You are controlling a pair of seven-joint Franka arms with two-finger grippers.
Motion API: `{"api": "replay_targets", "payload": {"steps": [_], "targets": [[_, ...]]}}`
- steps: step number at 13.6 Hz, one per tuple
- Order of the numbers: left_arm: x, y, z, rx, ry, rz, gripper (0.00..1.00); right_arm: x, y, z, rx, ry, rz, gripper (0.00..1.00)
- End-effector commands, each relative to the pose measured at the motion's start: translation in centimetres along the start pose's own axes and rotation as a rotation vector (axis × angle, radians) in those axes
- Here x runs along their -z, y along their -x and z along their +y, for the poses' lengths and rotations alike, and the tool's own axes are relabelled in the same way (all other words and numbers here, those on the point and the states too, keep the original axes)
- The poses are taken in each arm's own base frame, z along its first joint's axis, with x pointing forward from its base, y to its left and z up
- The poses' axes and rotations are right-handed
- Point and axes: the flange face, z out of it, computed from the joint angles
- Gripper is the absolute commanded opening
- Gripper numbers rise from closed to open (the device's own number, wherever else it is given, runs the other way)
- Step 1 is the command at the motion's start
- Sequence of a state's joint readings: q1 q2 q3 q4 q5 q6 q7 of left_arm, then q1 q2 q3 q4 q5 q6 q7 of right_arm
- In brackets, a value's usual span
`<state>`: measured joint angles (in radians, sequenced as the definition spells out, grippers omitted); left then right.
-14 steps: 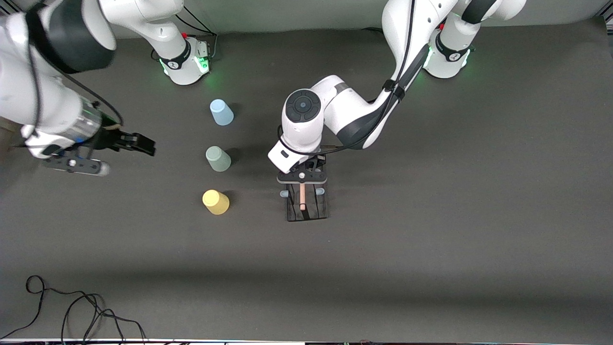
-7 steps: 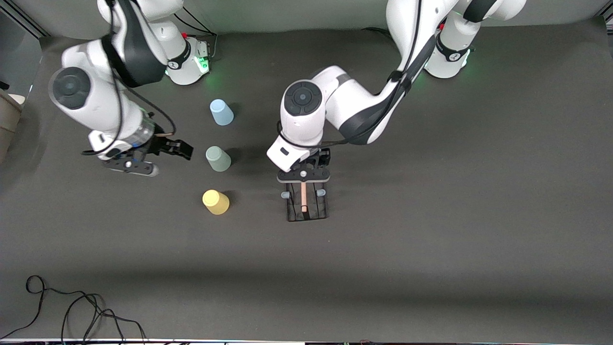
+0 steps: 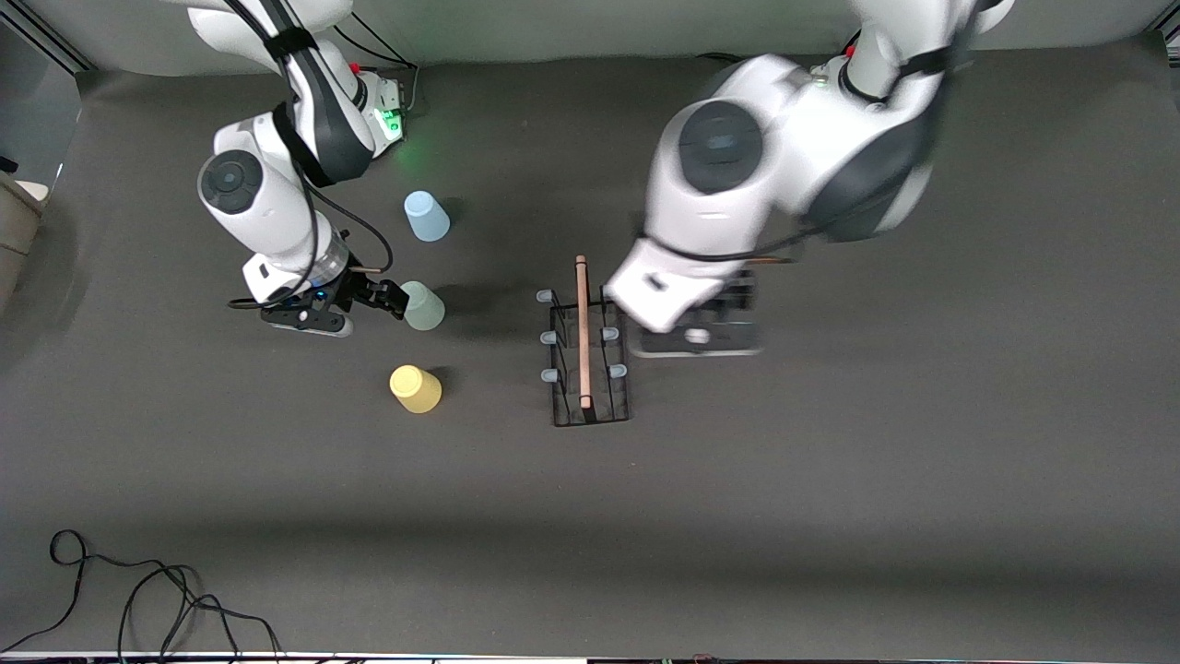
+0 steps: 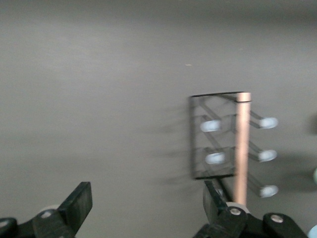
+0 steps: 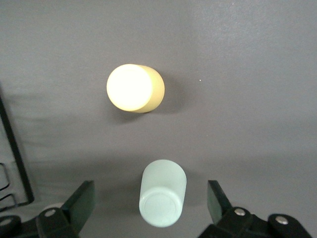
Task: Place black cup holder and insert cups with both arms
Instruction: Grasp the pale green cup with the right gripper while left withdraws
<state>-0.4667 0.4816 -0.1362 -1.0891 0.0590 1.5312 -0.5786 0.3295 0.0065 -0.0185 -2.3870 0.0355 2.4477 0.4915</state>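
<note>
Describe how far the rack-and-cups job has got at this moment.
Done: the black wire cup holder with wooden rod handle stands on the table, released; the open left gripper is beside it. In hand: nothing; the open right gripper is coming down toward the pale green plastic cup. Left: all pegs are bare; the green, light blue cup and yellow cup need inserting.

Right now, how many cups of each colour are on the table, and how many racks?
Light blue cup: 1
Pale green cup: 1
Yellow cup: 1
Black cup holder: 1
Total: 4 things, 3 of them cups.
</note>
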Motion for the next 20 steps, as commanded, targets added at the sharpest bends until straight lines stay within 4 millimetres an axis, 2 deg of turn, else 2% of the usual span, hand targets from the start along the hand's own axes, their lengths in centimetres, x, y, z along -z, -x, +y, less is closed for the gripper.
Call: {"api": "replay_targets", "payload": {"steps": [1,4,7,8,11,14,15,16,17,20], "targets": [[3.6,-0.5,-8.3,-0.068,-0.023,-0.034,1.0,-3.6,1.5,-1.4,0.004,-0.008,0.003,1.0],[5.3,-1.1,-17.8,-0.079,-0.03,-0.044,1.0,-6.8,2.3,-1.8,-0.006,0.007,-0.015,1.0],[6.5,-0.6,-24.1,-0.049,-0.034,-0.048,1.0,-8.8,3.0,-1.4,-0.006,0.023,-0.036,1.0],[6.2,-0.7,-25.9,-0.021,-0.035,-0.059,1.0,-9.5,3.3,-1.0,-0.008,0.033,-0.05,1.0],[6.2,-1.1,-29.2,-0.008,-0.033,-0.063,1.0,-10.4,4.2,-0.5,-0.008,0.051,-0.077,1.0],[5.7,-1.6,-31.0,0.016,-0.03,-0.064,1.0,-10.2,5.0,-1.1,0.004,0.066,-0.104,0.99],[5.6,-1.6,-31.0,0.016,-0.033,-0.065,1.0,-10.1,5.1,-1.1,0.004,0.067,-0.105,0.72],[5.5,-1.8,-31.1,0.017,-0.038,-0.059,1.0,-10.0,5.1,-1.3,0.007,0.065,-0.103,0.29],[5.2,-2.0,-31.1,0.016,-0.037,-0.062,1.0,-9.8,5.0,-1.2,-0.004,0.062,-0.099,0.0],[4.9,-2.0,-31.8,0.026,-0.038,-0.079,1.0,-7.1,4.6,-1.6,-0.003,0.05,-0.088,0.0]]}}
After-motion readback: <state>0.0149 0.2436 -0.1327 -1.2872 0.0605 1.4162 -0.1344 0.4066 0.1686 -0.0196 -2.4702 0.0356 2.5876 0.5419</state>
